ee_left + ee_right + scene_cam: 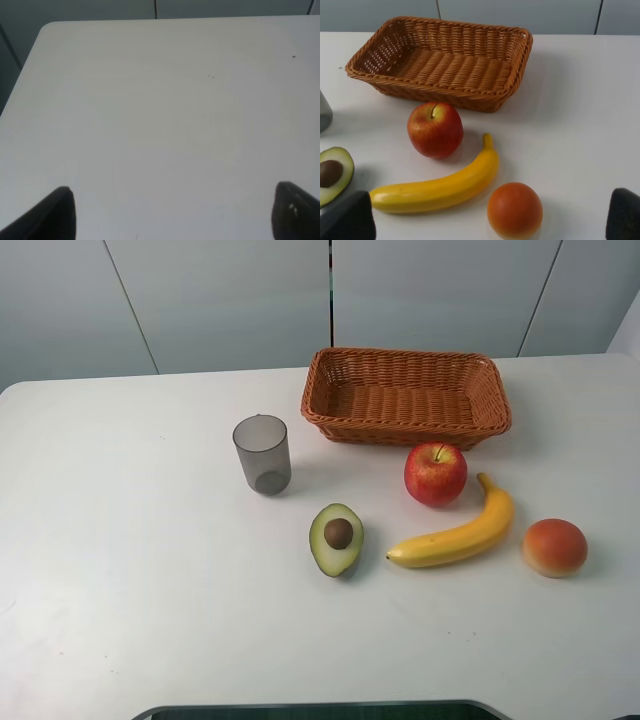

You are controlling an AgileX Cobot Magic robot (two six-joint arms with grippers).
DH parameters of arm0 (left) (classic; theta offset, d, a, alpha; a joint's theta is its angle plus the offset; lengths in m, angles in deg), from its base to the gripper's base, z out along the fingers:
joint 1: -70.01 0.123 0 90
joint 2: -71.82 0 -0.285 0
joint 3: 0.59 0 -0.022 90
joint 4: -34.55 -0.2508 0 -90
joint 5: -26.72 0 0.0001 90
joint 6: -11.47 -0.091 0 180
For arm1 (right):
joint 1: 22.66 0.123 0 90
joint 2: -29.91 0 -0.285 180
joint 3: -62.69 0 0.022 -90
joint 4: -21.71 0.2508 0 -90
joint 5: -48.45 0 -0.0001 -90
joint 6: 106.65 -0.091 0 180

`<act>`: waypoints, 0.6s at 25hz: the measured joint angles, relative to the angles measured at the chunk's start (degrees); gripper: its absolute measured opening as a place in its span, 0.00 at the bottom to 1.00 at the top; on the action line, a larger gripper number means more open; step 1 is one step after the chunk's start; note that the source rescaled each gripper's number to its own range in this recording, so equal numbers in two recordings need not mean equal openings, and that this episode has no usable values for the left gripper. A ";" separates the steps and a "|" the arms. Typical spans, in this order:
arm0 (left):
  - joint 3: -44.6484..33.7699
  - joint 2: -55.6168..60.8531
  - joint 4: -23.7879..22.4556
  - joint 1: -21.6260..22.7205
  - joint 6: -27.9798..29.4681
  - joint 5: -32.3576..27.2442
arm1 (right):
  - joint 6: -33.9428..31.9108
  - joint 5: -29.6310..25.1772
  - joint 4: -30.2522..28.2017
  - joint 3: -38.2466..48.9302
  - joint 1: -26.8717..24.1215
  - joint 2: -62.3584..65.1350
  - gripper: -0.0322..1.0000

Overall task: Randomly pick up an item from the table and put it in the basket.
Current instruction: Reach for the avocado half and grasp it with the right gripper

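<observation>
The halved avocado (336, 538) lies cut side up on the white table (140, 580), near its middle, with its brown pit showing; the right wrist view (334, 172) catches it at the edge. The orange-brown wicker basket (405, 396) stands empty at the back, also in the right wrist view (442, 60). My left gripper (170, 212) is open over bare table, fingertips (47, 215) spread wide. My right gripper (490, 220) is open, fingertips (347, 222) at the frame corners, back from the fruit. Neither gripper shows in the exterior high view.
A red apple (435, 473), a yellow banana (455, 535) and an orange-red round fruit (554, 547) lie right of the avocado, in front of the basket. A grey translucent cup (262, 454) stands left of the basket. A dark edge (320, 710) runs along the table's front.
</observation>
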State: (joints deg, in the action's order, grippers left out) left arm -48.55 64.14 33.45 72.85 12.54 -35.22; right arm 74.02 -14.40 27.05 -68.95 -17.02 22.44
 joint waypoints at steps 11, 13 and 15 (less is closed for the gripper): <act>0.00 0.00 0.00 0.00 0.00 0.00 | 0.00 0.00 0.00 0.00 0.00 0.00 1.00; 0.00 0.00 0.00 0.00 0.00 0.00 | 0.00 0.00 0.00 0.00 0.00 0.00 1.00; 0.00 0.00 0.00 0.00 0.00 0.00 | 0.00 0.00 0.00 0.00 0.00 0.00 1.00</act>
State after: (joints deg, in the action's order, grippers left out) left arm -48.55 64.14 33.45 72.85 12.54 -35.22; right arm 74.02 -14.40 27.05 -68.95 -17.02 22.44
